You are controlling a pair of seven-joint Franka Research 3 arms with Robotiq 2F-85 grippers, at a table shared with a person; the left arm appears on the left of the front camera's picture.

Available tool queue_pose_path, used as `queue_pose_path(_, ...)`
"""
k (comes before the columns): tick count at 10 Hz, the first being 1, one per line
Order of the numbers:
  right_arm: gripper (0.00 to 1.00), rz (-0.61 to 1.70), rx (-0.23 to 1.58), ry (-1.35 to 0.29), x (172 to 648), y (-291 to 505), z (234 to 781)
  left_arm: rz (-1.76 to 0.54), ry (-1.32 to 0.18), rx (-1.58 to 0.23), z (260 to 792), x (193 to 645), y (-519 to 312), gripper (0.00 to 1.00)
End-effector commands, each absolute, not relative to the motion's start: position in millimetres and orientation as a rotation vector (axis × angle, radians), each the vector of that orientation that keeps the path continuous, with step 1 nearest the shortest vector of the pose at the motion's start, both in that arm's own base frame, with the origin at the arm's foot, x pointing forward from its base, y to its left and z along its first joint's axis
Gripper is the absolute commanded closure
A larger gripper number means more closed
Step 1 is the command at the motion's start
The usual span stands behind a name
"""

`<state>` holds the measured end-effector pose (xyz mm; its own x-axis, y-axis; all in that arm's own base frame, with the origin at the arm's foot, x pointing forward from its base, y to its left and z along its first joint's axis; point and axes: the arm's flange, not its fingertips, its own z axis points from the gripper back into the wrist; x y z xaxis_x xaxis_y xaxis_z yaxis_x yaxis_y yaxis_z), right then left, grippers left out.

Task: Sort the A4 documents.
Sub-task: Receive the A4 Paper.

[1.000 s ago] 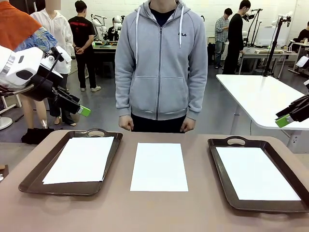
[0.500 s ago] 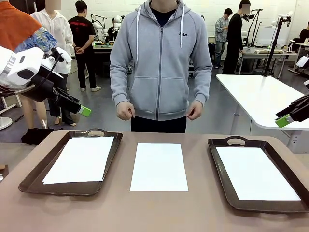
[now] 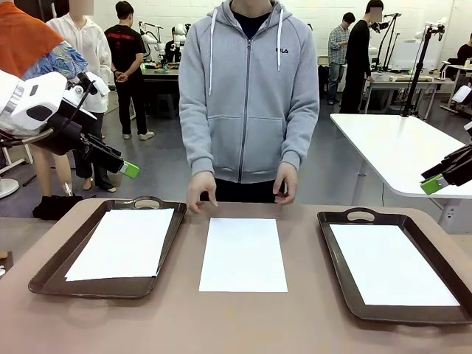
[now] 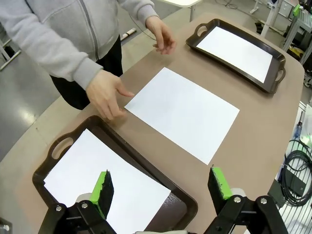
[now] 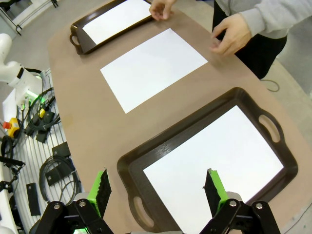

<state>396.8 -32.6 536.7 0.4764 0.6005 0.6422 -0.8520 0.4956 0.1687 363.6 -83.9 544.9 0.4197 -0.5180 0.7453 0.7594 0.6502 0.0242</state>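
A4 documents [image 3: 243,254] on brown table [image 3: 302,324]

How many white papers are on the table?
3: one sheet in the left tray, one lying bare on the middle of the table, one in the right tray. More could be stacked underneath.

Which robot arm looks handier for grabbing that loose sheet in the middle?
Hard to call. The sheet lies midway between both trays, and both grippers hang open above the table's ends. The left gripper shows a bit nearer to it in the front view than the right gripper, so perhaps left.
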Motion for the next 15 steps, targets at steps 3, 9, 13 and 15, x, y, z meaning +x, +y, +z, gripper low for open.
queue_pose_path(3, 0.0, 0.938, 0.515, -0.55, 397.1, -32.4, 535.5, -0.831, -0.8, -0.337, 544.5, 363.6, -83.7, 0.0)
queue_pose_path(9, 0.0, 0.938, 0.515, -0.55, 397.1, -32.4, 535.5, -0.831, -0.8, -0.337, 544.5, 363.6, -83.7, 0.0)
queue_pose_path(13, 0.0, 0.938, 0.515, -0.55, 397.1, -32.4, 535.5, -0.831, -0.8, -0.337, 544.5, 363.6, -83.7, 0.0)
queue_pose_path(15, 0.0, 0.938, 0.515, -0.55, 397.1, -32.4, 535.5, -0.831, -0.8, -0.337, 544.5, 363.6, -83.7, 0.0)
